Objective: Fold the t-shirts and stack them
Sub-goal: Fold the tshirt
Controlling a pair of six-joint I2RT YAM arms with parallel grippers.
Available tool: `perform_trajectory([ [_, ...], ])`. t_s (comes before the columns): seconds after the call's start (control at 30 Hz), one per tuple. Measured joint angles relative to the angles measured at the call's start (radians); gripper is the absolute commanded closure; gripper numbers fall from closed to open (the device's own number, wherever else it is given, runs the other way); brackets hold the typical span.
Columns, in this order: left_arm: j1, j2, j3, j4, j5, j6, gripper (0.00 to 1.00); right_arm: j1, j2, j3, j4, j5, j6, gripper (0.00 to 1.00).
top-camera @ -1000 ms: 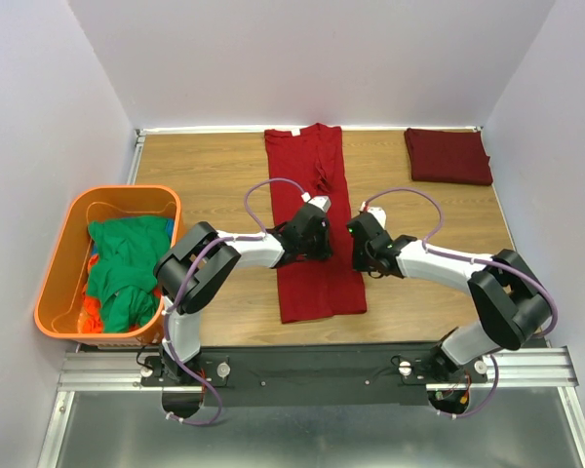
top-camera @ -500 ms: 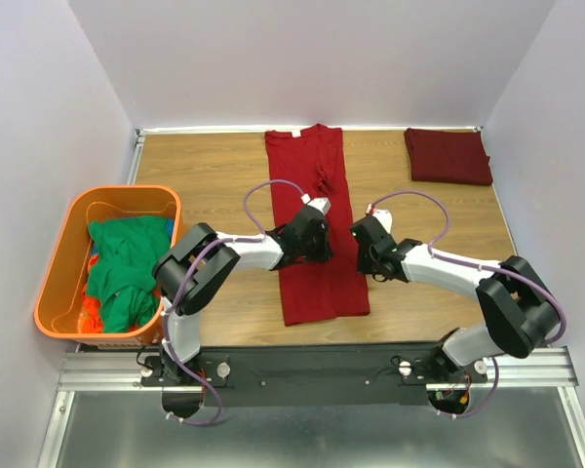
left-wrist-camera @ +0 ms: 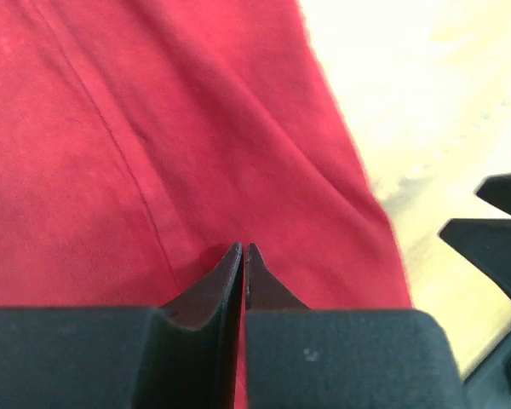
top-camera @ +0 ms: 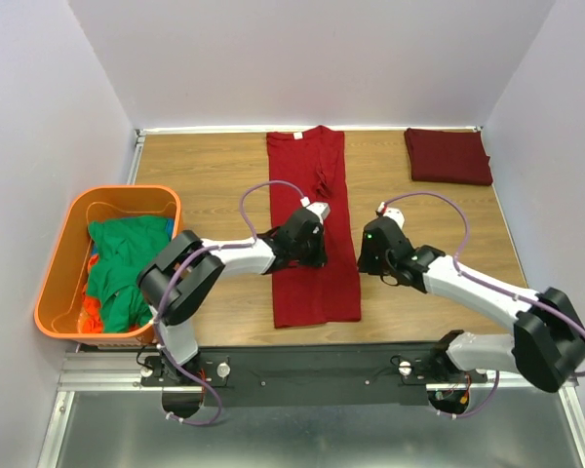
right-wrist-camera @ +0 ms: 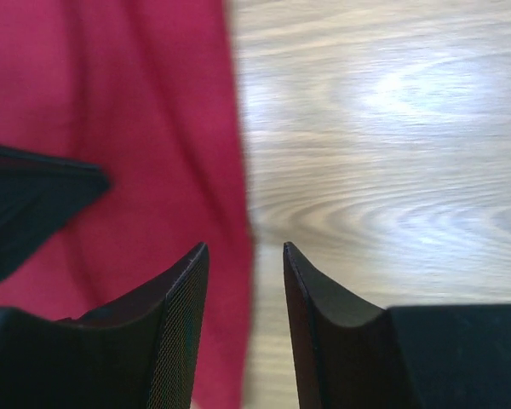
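Note:
A bright red t-shirt (top-camera: pixel 310 185) lies on the table as a long narrow strip, folded lengthwise. My left gripper (top-camera: pixel 312 249) hovers low over its middle; in the left wrist view its jaws (left-wrist-camera: pixel 244 247) are together with only a hairline slit, and no cloth shows between the tips. My right gripper (top-camera: pixel 364 259) stands open at the strip's right edge, its fingers (right-wrist-camera: pixel 245 249) straddling that edge with nothing held. A dark maroon t-shirt (top-camera: pixel 448 156) lies folded at the back right. Green t-shirts (top-camera: pixel 125 268) are heaped in the tub.
An orange plastic tub (top-camera: pixel 73 219) sits at the table's left edge. Walls close in the table on the left, back and right. Bare wood (right-wrist-camera: pixel 392 128) lies between the red strip and the maroon shirt. The two grippers are close together.
My right gripper has opened and let go of the red shirt's edge, and its arm has swung out to the right. The left jaws have stayed closed. The shirt lies flatter.

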Motion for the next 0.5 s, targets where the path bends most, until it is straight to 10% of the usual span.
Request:
perform_trajectory([
  [0.5, -0.007, -0.402, -0.241, -0.075, -0.002, -0.109, 1.0, 0.023, -0.16, -0.139, 0.015, -0.321, 0.117, 0.69],
])
